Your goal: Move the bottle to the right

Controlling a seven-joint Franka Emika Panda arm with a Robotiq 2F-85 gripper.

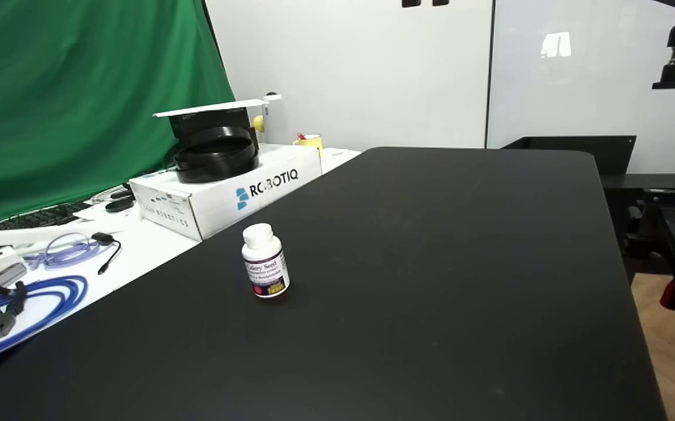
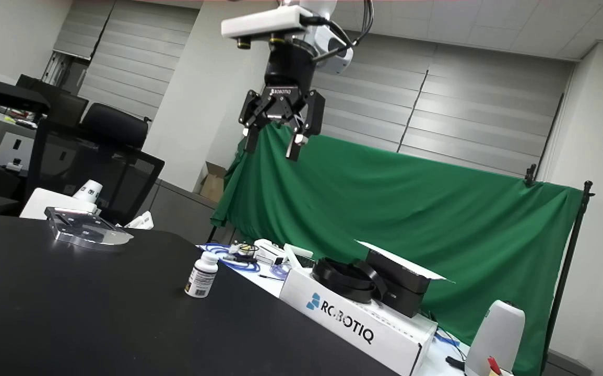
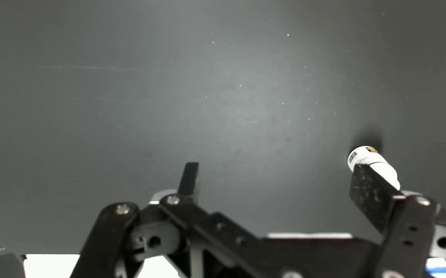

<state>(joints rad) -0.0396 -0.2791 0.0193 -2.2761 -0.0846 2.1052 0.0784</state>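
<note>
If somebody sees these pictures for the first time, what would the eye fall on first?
Most likely the small white bottle, which stands upright and bright on the black table. The large green curtain behind the white box might come next, then the robot's dark fingers, spread apart above the table in an exterior view.

Bottle [image 1: 266, 262] on table [image 1: 442, 263], end effector [image 2: 272, 148] above

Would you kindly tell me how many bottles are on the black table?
1: the bottle stands on the table, near its edge facing the white box. The table runs out of frame in both exterior views, so others may be hidden.
</note>
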